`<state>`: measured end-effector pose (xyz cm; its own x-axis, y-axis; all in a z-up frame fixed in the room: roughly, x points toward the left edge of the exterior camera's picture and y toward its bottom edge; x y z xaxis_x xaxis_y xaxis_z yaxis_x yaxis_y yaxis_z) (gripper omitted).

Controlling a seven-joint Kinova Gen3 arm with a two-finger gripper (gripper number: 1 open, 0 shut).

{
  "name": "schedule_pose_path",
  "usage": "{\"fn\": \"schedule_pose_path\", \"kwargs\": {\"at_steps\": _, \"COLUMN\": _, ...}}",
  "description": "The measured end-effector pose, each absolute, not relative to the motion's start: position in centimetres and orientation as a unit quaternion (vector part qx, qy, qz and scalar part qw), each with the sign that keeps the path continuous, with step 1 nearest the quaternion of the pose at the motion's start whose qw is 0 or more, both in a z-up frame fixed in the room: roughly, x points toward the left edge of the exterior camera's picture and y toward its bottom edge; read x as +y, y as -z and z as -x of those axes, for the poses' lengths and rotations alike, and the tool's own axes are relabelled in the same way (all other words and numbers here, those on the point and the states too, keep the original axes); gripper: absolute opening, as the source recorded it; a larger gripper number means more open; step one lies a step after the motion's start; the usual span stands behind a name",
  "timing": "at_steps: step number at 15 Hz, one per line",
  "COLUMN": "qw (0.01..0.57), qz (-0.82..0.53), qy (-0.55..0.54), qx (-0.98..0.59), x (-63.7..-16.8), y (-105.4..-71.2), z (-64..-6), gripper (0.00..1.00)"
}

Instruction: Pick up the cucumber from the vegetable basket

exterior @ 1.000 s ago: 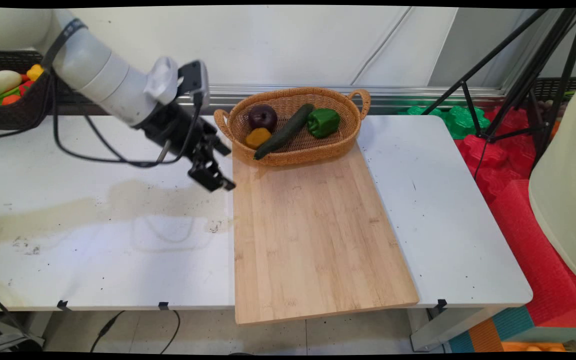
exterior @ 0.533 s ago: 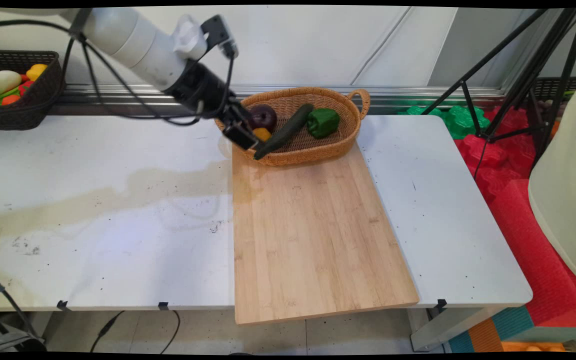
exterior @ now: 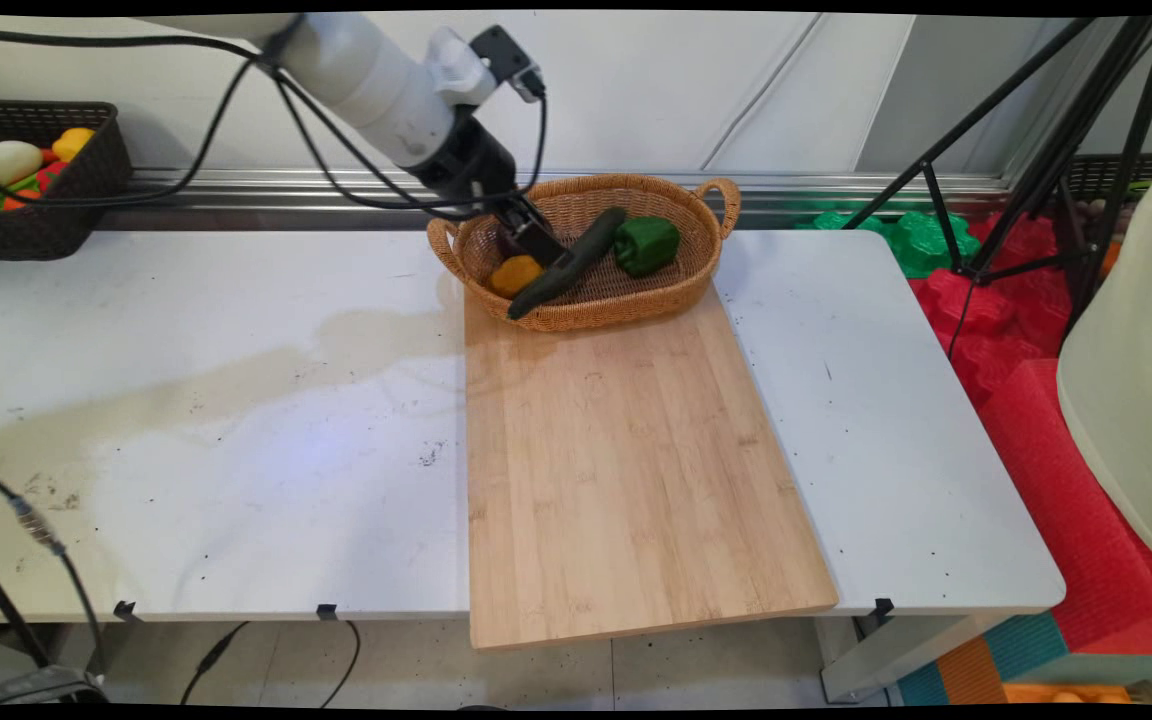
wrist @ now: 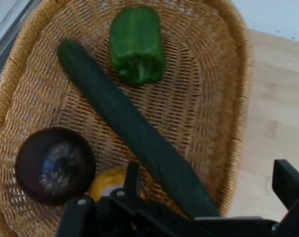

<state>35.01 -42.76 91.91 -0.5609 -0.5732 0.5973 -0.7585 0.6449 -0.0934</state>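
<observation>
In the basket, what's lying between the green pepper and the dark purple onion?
The cucumber lies slantwise between the green pepper and the purple onion in the wicker basket. The hand view shows it; in the main view the gripper hides the onion.

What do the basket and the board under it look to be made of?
The basket looks like woven wicker or rattan, tan and matte, with visible strands. The cutting board seems to be bamboo or light wood: parallel strips, smooth finish.
</observation>
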Motion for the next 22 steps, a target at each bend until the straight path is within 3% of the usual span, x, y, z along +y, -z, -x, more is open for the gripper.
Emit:
{"fn": "schedule_pose_path", "kwargs": {"at_steps": 11, "qw": 0.239, "qz": -0.461, "qy": -0.164, "qx": -0.839, "x": -49.4, "y": -85.7, "z": -32.8, "gripper": 1.00}}
{"fn": "schedule_pose_path", "kwargs": {"at_steps": 21, "qw": 0.234, "qz": -0.507, "qy": -0.153, "qx": -0.816, "x": -51.7, "y": -82.4, "z": -31.4, "gripper": 1.00}}
{"fn": "schedule_pose_path", "kwargs": {"at_steps": 22, "qw": 0.233, "qz": -0.511, "qy": -0.153, "qx": -0.813, "x": -51.7, "y": -82.2, "z": -31.3, "gripper": 0.00}}
